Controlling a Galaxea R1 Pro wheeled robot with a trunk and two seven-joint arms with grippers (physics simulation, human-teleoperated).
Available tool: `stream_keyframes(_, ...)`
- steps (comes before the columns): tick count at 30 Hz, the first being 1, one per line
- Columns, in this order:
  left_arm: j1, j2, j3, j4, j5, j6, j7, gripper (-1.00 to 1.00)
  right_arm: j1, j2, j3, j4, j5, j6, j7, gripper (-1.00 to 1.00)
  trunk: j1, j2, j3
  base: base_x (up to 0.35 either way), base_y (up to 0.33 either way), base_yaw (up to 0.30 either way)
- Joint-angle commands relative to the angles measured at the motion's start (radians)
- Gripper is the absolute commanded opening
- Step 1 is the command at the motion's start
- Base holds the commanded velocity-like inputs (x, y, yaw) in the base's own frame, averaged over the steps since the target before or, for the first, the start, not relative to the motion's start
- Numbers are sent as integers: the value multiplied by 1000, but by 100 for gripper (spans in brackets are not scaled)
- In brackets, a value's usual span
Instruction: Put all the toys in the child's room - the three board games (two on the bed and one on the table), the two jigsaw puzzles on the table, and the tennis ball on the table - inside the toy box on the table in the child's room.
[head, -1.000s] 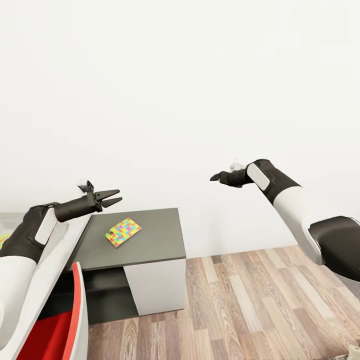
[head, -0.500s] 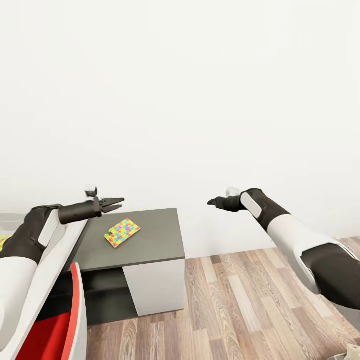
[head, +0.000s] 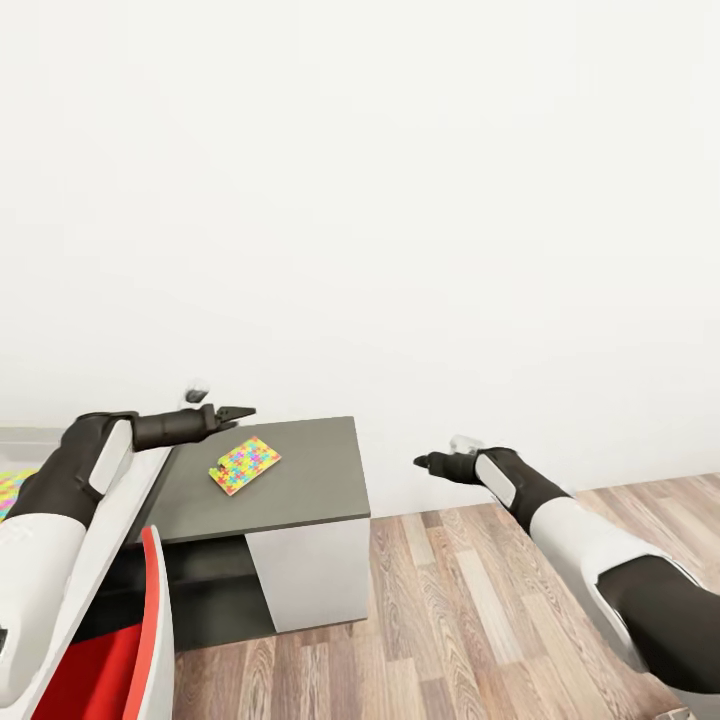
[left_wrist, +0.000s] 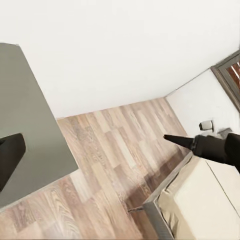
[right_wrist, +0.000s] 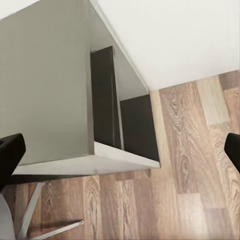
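Jigsaw puzzle (head: 245, 465), a thin flat panel of interlocked yellow, pink, blue and green pieces with a jagged edge, lies flat on the lower dark grey cabinet top (head: 300, 480), just below and slightly ahead of our left fingers (head: 236, 411). Our left fingers hover above the cabinet's rear left part, apart from the panel; in the head view the two dark tips are seen nearly edge-on but are spread wide open. In the left wrist view one dark finger (left_wrist: 10, 157) shows at each side edge of the picture, so they are spread wide. At the far left edge of the head view, behind our left forearm, a small patch of a second multicoloured puzzle panel (head: 14, 488) shows on the pale grey desk (head: 20, 440). A red and white curved chair shell (head: 130, 640) sits below our left arm.

Our right fingers (head: 428, 462) hang over the wood plank floor (head: 480, 610), well to the right of the cabinet and in front of the white wall (head: 400, 200). In the right wrist view two dark fingertips (right_wrist: 10, 152) stand at opposite edges of the picture, spread wide and holding nothing, with the cabinet's open side shelf (right_wrist: 112, 110) between them. In the left wrist view our right gripper appears beyond the floor, above the beige mattress of the bed (left_wrist: 205, 200) with its dark grey frame
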Motion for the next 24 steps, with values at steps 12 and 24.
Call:
stream_keyframes(12,-1,-32,1,0,-3,3,133,100,104,65,3,0,2,-139,-196,100,1,-2,-2,0,0,0)
stream_keyframes(24,-1,-89,1,0,-3,-18,360,100,159,91,2,0,0,-222,-328,100,1,-2,-2,0,0,0)
